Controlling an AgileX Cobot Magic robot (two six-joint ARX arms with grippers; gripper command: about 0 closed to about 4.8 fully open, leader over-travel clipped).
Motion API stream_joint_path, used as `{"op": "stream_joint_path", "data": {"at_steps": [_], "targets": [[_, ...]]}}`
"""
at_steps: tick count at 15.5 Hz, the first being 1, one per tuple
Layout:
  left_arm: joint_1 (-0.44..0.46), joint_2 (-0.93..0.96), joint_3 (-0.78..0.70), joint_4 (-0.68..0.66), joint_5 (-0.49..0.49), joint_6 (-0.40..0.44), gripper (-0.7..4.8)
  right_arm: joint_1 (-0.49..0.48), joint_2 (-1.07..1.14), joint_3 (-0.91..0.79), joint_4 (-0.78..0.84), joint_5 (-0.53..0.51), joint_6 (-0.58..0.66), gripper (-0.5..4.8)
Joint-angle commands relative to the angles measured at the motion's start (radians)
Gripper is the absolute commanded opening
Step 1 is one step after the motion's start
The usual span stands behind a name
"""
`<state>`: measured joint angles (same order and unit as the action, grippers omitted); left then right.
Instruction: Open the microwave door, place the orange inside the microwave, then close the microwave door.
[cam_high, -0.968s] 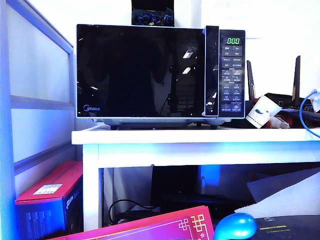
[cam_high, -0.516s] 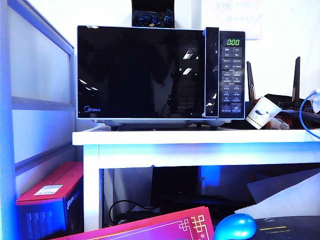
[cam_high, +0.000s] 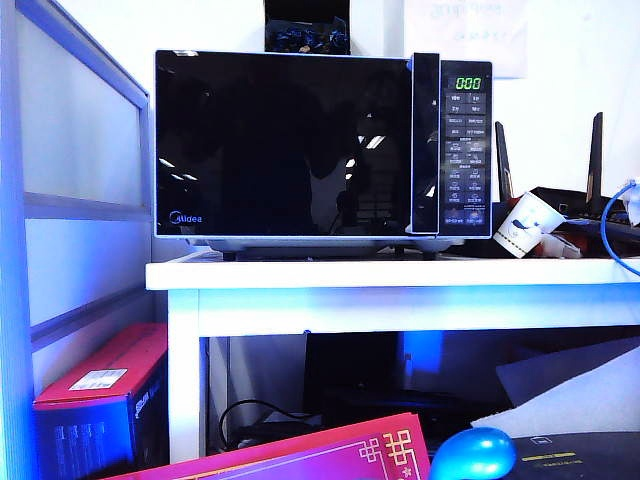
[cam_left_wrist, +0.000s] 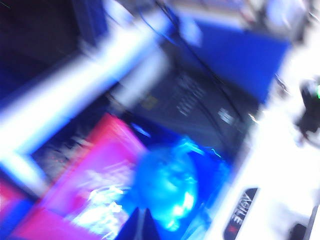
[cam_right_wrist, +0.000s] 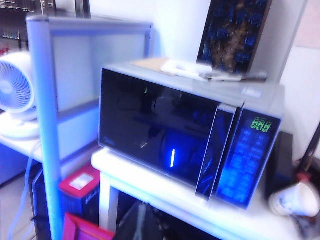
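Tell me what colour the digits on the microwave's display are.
Green digits on the black microwave's display, read most clearly in the exterior view.

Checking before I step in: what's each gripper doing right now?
Left gripper: shut, empty, high above the table top.
Right gripper: shut, empty, facing the microwave.

a white surface is sitting ahead of me. a paper cup is lying tipped over on it at the right, near a blue cable. a red box is sitting on the floor below, at the left. a magenta patterned sheet and a glossy blue rounded thing are showing nearest me. a white fan is standing beyond the grey frame.
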<state>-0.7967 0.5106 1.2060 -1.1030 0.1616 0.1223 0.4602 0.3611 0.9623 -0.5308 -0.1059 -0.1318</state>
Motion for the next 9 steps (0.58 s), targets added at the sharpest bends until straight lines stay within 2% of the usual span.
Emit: {"op": "stream_joint_path", "data": {"at_steps": [1, 5, 9], "targets": [[0.000, -0.033, -0.327, 0.377, 0.042, 0.000, -0.06, 0.000, -0.127, -0.293, 0.136, -0.005, 0.011, -0.01], [0.000, -0.034, -0.756, 0.818, 0.043, -0.007, -0.06, 0.000, -0.240, -0.560, 0.209, -0.004, 0.082, -0.01], [0.000, -0.034, -1.034, 1.067, 0.039, -0.007, -0.06, 0.000, -0.304, -0.726, 0.237, -0.002, 0.158, -0.01]]}}
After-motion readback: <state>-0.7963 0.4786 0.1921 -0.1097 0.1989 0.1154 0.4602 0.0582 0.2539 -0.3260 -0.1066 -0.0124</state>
